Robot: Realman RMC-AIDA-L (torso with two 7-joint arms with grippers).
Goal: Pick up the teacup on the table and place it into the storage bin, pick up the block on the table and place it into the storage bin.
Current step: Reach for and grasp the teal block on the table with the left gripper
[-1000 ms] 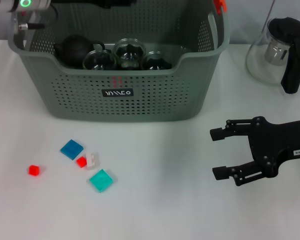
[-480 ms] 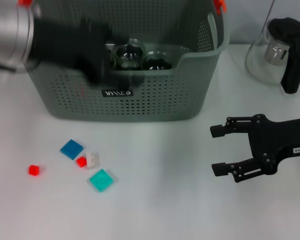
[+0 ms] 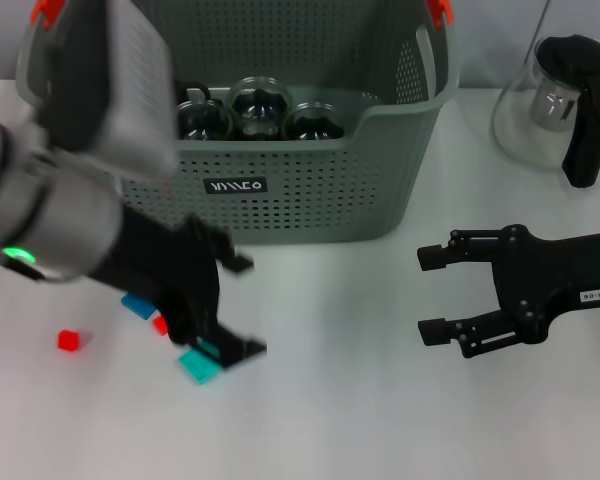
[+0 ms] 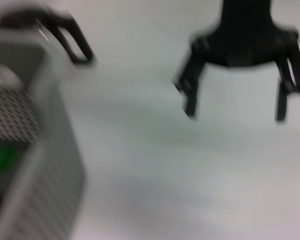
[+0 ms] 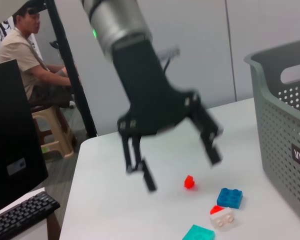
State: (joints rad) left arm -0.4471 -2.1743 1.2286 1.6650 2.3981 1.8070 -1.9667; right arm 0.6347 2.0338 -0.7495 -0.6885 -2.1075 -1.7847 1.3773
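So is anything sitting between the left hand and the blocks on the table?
Nothing visible does. The left hand hangs open directly over the cluster of blocks, with only air beneath it. The storage bin stands behind them, and the right hand is open, well off to the side.

**Silver arm, black grippers**

The left arm (image 3: 40,215) is a silver-grey cylinder with a glowing green light near its lower end, passing into a black wrist; the left gripper (image 3: 225,310) is black with two slim fingers; the right gripper (image 3: 432,296) is matte black, two linked fingers on a blocky body with a small white label
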